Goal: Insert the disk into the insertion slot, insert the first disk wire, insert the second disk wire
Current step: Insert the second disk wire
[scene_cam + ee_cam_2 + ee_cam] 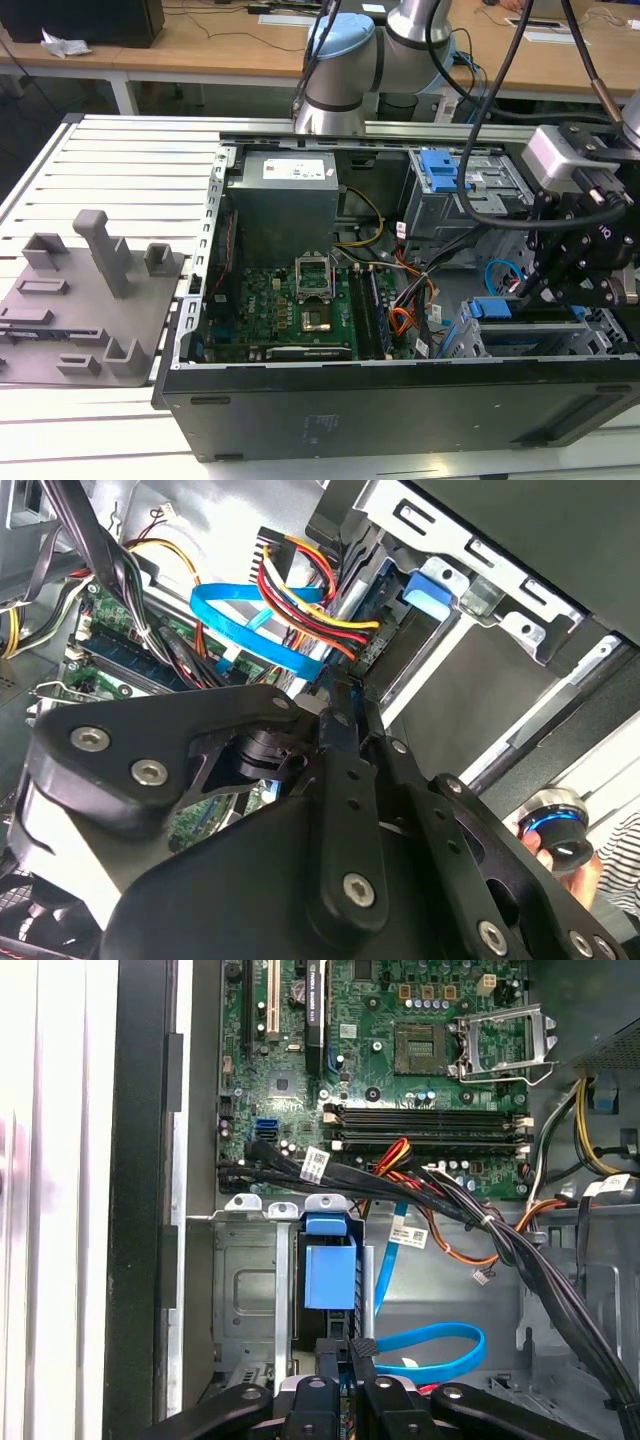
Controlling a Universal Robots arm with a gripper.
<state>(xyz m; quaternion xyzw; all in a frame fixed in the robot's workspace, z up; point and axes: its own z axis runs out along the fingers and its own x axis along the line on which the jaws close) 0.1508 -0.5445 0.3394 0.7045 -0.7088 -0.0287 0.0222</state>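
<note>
Wooden desks run along the back of the room, and before them a ridged white bench carries the work. Furthest to the exterior view's left on that bench lies a grey fixture plate with upright blocks. Next to it an open black computer case lies on its side, its green circuit board in the middle below a grey power supply. Further right, a tall grey cage bears a blue ribbed tab. At the exterior view's right the arm's gripper reaches down into the case, just over the disk, of which the blue carrier edge shows, seated in the insertion slot, a low silver bay. In the first wrist view the blue carrier handle stands in the bay just beyond the fingertips, which are drawn close together with only a thin gap, nothing visibly gripped. The second disk wire, a flat light-blue cable, loops beside them; in the second wrist view it curves near a red, yellow and black wire bundle. A person's hand appears by a round knob there.
</note>
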